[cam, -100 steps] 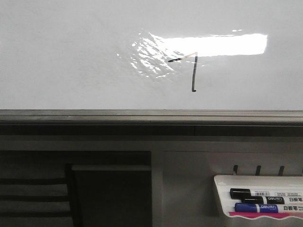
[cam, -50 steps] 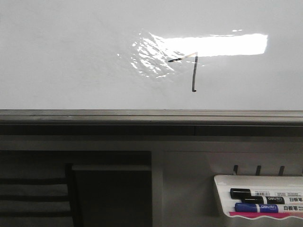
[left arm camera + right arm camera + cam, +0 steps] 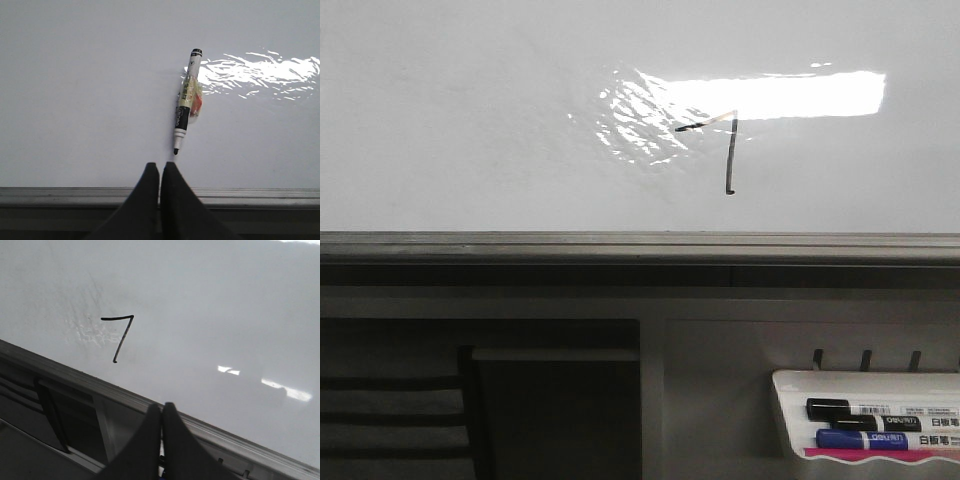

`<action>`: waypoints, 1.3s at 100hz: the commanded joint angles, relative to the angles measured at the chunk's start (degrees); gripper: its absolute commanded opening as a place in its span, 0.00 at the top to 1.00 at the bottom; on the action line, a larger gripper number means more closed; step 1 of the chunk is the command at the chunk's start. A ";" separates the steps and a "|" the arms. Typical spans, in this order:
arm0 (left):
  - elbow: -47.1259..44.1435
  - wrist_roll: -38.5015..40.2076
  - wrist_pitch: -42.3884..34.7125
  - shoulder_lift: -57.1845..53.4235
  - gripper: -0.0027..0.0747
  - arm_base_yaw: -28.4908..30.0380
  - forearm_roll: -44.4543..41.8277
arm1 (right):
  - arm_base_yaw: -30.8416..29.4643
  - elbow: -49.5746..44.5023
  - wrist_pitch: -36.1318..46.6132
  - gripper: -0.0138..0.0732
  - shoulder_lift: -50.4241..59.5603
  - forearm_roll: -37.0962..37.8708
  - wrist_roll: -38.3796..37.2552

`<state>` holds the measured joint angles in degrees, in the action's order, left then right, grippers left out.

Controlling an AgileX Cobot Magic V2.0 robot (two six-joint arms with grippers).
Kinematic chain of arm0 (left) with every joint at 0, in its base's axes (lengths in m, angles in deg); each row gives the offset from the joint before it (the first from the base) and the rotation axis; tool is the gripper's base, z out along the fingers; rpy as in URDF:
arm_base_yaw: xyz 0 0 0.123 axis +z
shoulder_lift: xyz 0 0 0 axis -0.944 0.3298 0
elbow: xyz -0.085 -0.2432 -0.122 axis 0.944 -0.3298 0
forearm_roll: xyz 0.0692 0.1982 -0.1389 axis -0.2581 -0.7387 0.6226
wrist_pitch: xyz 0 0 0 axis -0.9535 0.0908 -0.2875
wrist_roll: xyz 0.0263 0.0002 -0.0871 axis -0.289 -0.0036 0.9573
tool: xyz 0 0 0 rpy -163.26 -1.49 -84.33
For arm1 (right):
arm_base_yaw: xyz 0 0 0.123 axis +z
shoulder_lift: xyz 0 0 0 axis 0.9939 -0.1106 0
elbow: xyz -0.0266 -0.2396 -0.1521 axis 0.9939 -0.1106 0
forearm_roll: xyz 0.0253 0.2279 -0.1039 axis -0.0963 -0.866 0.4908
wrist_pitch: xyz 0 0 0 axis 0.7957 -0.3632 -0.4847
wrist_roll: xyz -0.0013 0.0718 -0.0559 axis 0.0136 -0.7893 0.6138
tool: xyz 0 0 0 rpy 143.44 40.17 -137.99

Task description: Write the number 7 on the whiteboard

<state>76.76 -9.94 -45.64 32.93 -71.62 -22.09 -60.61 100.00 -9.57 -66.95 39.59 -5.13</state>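
The whiteboard [image 3: 470, 120] fills the upper front view, glossy white with a bright rectangular glare and a dark grey frame edge [image 3: 620, 245]. A black number 7 [image 3: 729, 150] is drawn just under the glare; it also shows in the right wrist view [image 3: 121, 337]. In the left wrist view a black-tipped marker [image 3: 186, 102] lies uncapped on the board [image 3: 75, 100], its tip pointing at my left gripper [image 3: 160, 164], which is shut, empty and a little short of the tip. My right gripper [image 3: 161, 405] is shut and empty over the board's frame. Neither gripper shows in the front view.
A small white marker tray [image 3: 860, 378] hangs below the board at the lower right, holding two black markers [image 3: 860, 409] and a blue marker [image 3: 865, 439]. Dark shelving [image 3: 550, 400] sits under the frame at the lower left.
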 commanded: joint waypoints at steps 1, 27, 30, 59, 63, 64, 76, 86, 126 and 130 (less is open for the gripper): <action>-2.12 0.08 -4.82 -1.73 0.99 -0.19 0.53 | -0.50 1.07 4.13 0.92 0.78 0.95 0.12; -2.12 0.08 -4.82 -1.73 0.99 -0.19 0.53 | -12.09 -11.78 17.61 0.92 12.50 -3.57 0.14; -2.12 0.08 -4.82 -1.73 0.99 -0.19 0.53 | -13.12 -13.62 19.07 0.92 14.12 -4.19 0.14; -2.12 0.08 -4.82 -1.73 0.99 -0.19 0.53 | -22.54 -26.57 29.77 0.92 24.81 -5.37 0.14; -2.12 0.08 -4.82 -1.73 0.99 -0.19 0.53 | -23.29 -27.37 29.88 0.92 25.59 -5.37 0.14; -2.12 0.08 -4.82 -1.73 0.99 -0.19 0.53 | -23.39 -27.70 29.88 0.92 25.95 -5.37 0.14; -2.12 0.08 -4.82 -1.73 0.99 -0.19 0.53 | -24.44 -27.77 27.05 0.92 28.46 -5.37 0.14; -2.12 0.08 -4.82 -1.73 0.99 -0.19 0.53 | -24.44 -27.77 27.57 0.92 28.63 -5.37 0.14; -2.12 0.08 -4.82 -1.73 0.99 -0.19 0.53 | -24.44 -27.77 27.57 0.92 28.63 -5.37 0.14; -2.12 0.08 -4.82 -1.73 0.99 -0.19 0.53 | -24.44 -27.77 27.57 0.92 28.63 -5.37 0.14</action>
<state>76.76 -9.94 -45.86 32.93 -71.62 -22.09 -84.58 73.89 13.72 -39.38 34.23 -5.13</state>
